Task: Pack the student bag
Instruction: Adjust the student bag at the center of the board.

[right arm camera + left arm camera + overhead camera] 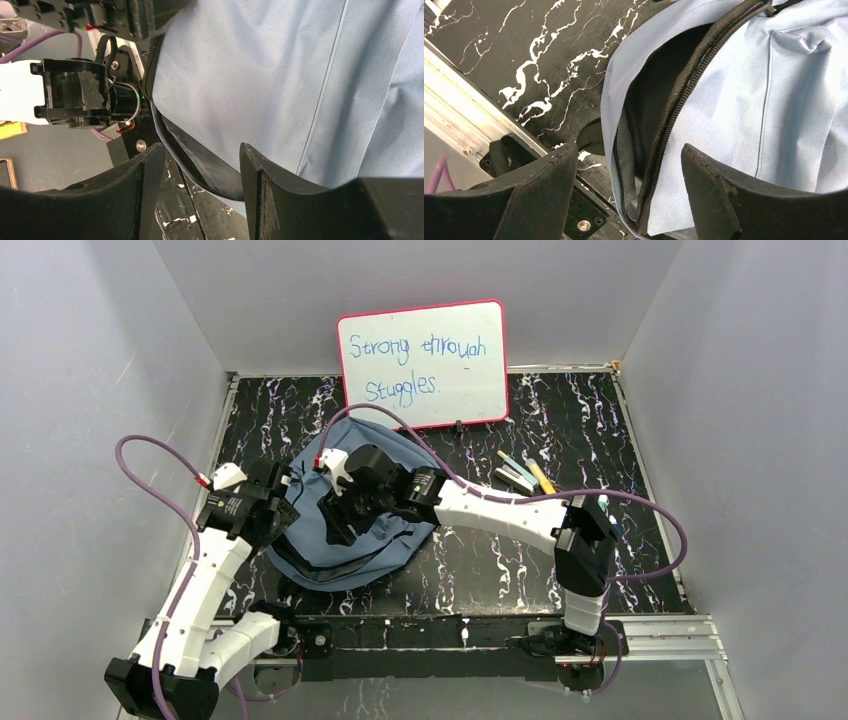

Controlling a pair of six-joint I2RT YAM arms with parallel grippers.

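In the overhead view, the left gripper [272, 512] sat at the left of the frame, against the left edge of the bag [322, 556]. Its fingers stood apart, closed on nothing. In its own wrist view the left gripper [629, 150] straddled the unzipped rim of the bag [774, 100], with the black zipper [679, 100] running down between the two pads and clear space on either side.

The bag lay flat and slumped on the dark marbled table [600, 440], left of centre in the frame and just below the whiteboard [422, 362].

The right gripper [346, 514] hung over the middle of the bag, its arm reaching in from the lower right. Its fingers were also spread, holding nothing. Its wrist view showed the right gripper [200, 147] over the bag's [280, 75] dark-edged rim, the grey-blue fabric filling the upper right.

The whiteboard leaned upright against the back wall at upper centre. Right of the bag, well apart from it, a few pens [525, 475] lay together on the table.
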